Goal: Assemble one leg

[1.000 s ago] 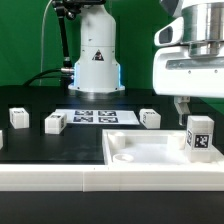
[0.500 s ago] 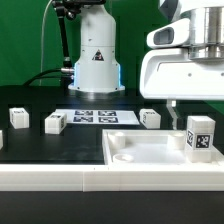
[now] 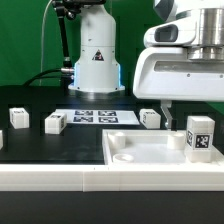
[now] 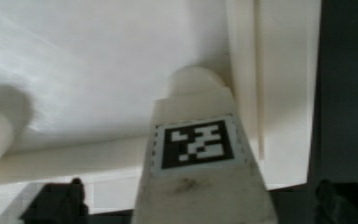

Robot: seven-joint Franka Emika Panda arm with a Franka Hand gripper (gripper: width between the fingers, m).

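The leg, a small white post with a square marker tag, stands upright on the large white panel at the exterior view's right. My gripper hovers just above and behind it, open and empty. In the wrist view the leg rises between my two dark fingertips, with a gap on each side. Only one finger shows clearly in the exterior view.
Four more small white tagged blocks sit on the black table: three at the left, one near the middle. The marker board lies in front of the arm's base.
My gripper has descended and shifted toward the exterior view's left. The leg has stayed standing on the panel.
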